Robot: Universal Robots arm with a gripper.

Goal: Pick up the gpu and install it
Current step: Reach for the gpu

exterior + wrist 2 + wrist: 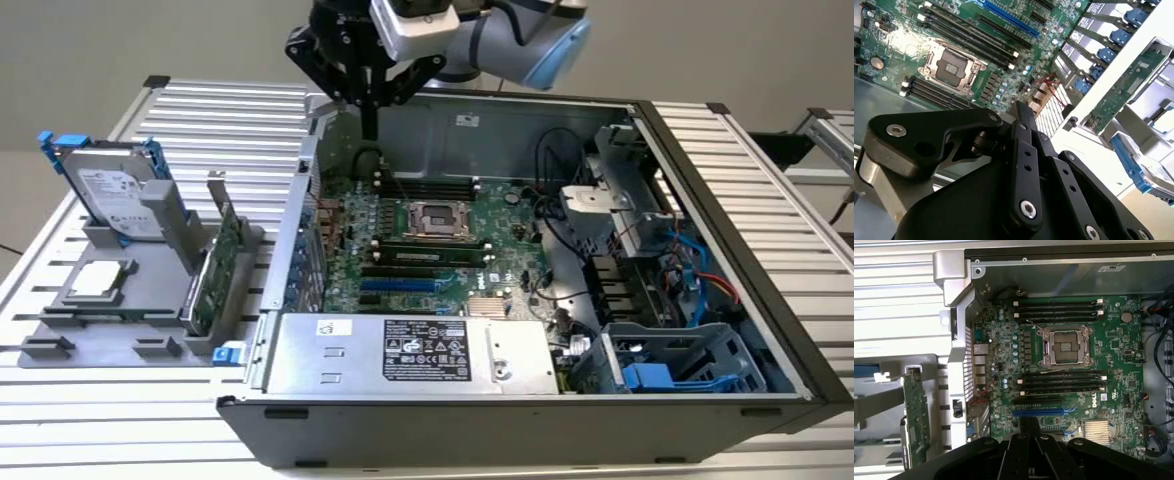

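Observation:
The gpu (214, 268) stands on its edge in a grey holder (127, 300) left of the open computer case, green board showing, silver bracket at its top. In the wrist views the gpu (916, 420) (1124, 90) sits just outside the case wall. My gripper (367, 125) hangs above the case's far left corner, well away from the card. Its black fingers (1021, 107) (1029, 424) are pressed together with nothing between them. Below lies the green motherboard (427, 240) with a blue slot (1038, 412).
A silver hard drive (114, 195) in a blue frame stands at the holder's far end. A power supply (414, 352) fills the case's near side, and a drive cage (667, 365) with cables takes up its right. The case wall (296, 230) separates holder and motherboard.

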